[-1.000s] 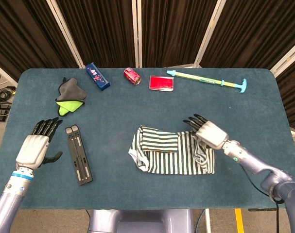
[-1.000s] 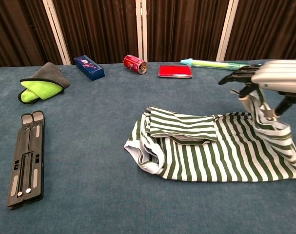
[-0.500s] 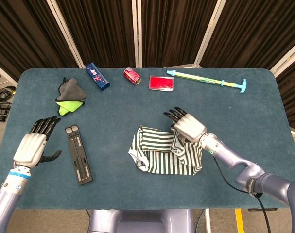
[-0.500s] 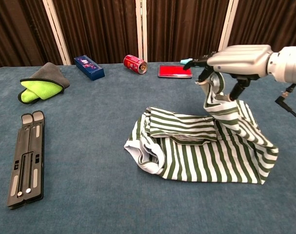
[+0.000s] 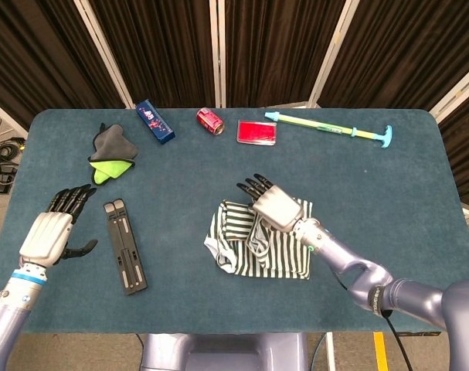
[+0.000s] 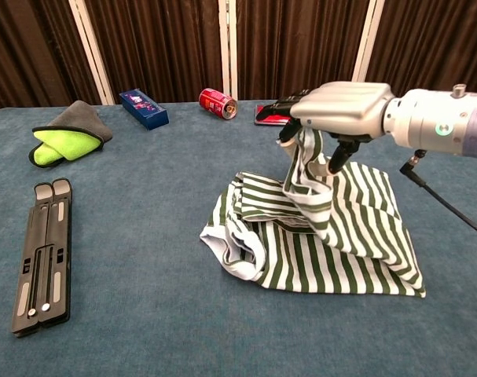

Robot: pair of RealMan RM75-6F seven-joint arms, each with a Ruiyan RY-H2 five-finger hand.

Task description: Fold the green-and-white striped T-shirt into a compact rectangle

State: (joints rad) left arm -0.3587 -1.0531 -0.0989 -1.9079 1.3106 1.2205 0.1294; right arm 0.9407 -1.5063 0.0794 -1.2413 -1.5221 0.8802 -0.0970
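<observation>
Mid-fold: right side of the shirt is up in the air and crossing over the middle.

The right hand (image 6: pixel 340 110) pinches the right edge of the striped T-shirt (image 6: pixel 332 236) between its fingers (image 6: pixel 335 157) and holds that flap lifted above the centre of the garment, the cloth draping down from the grip. The shirt lies near the middle of the surface (image 5: pixel 219 309), its left side already turned in as a folded panel, the collar end bunched at the left. So one side fold looks done; this second one is not yet laid flat, and by my reckoning a further fold lengthwise is needed for a compact rectangle. The left hand (image 5: pixel 52 232) hovers well apart at the left edge, fingers spread, holding nothing.
</observation>
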